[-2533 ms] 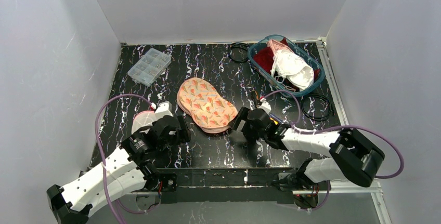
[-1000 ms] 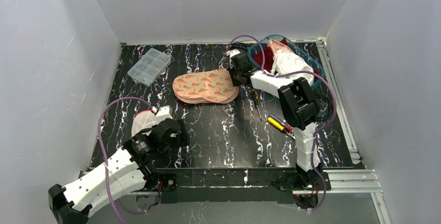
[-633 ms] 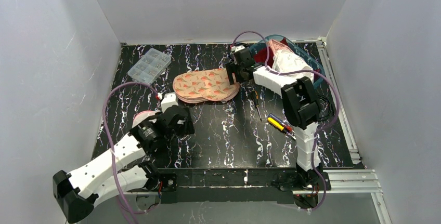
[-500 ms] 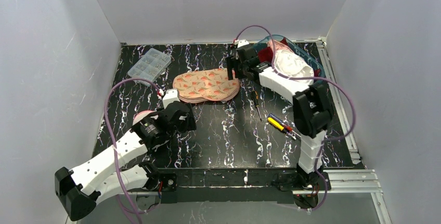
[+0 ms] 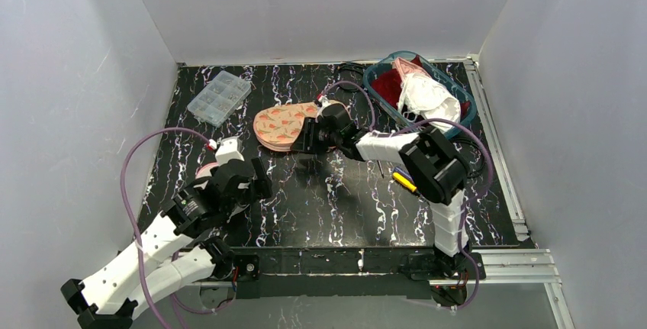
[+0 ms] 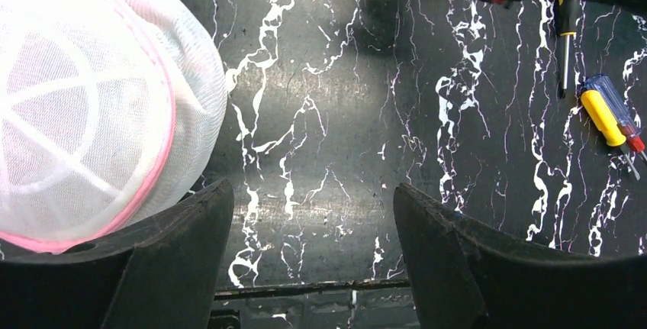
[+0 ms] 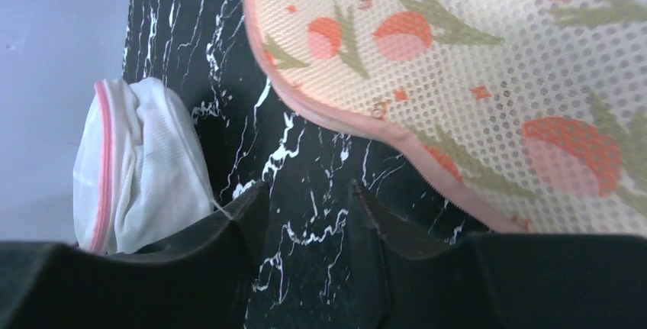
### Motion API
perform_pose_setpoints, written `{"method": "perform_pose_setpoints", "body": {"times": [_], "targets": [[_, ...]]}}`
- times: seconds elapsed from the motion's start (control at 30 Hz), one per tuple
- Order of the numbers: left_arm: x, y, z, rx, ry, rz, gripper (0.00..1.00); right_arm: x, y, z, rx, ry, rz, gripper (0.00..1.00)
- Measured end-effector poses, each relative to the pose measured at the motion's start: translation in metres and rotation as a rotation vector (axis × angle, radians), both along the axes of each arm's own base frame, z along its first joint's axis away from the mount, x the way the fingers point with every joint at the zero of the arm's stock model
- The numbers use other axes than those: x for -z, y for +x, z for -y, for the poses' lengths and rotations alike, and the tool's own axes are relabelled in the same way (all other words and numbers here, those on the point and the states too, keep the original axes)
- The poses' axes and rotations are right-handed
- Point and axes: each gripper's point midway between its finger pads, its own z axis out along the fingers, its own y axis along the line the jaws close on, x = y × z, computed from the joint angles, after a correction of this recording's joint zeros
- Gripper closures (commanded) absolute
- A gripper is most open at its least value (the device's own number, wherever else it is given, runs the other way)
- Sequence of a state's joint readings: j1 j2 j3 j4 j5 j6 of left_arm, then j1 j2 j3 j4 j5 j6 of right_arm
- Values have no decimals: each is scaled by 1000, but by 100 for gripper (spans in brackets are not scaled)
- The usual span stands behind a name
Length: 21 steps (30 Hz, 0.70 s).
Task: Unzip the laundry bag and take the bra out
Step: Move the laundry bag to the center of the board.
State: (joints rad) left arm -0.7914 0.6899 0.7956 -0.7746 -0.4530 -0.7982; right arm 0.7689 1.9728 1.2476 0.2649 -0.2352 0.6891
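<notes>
Two mesh laundry bags, both zipped from what shows, neither in a grip.

White mesh bag with pink trim sits near the table's left edge, partly under the left arm. The left gripper hangs just beside it, fingers spread wide with only bare table between them. Floral mesh bag lies flat toward the middle of the far edge. The right gripper is low at that bag's near-right end, its fingers parted by a narrow gap and holding nothing. Whether they touch the fabric cannot be told. Three screwdrivers lie right of centre, a clear compartment box sits near the far-left corner, and a teal basket of cloth fills the far-right corner.
</notes>
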Motion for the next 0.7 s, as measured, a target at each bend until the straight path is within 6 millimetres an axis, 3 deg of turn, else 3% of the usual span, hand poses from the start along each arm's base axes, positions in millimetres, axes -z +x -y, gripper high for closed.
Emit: {"method": "perform_pose_setpoints", "body": {"times": [0.13,0.37,0.53,0.7], "targets": [[0,-7,-7,-12,-12,-4,26,29,-2,-10,37,67,-120,51],[5,-18,-18,-27,-34,0,26,48,-4,-4,93,80,-156,47],[8,-21,-21,-32,-20,-13,26,53,9,-5,143,79,-123,45],[9,-25,-28,-43,-8,-18,26,52,40,-20,189,125,-94,43]]}}
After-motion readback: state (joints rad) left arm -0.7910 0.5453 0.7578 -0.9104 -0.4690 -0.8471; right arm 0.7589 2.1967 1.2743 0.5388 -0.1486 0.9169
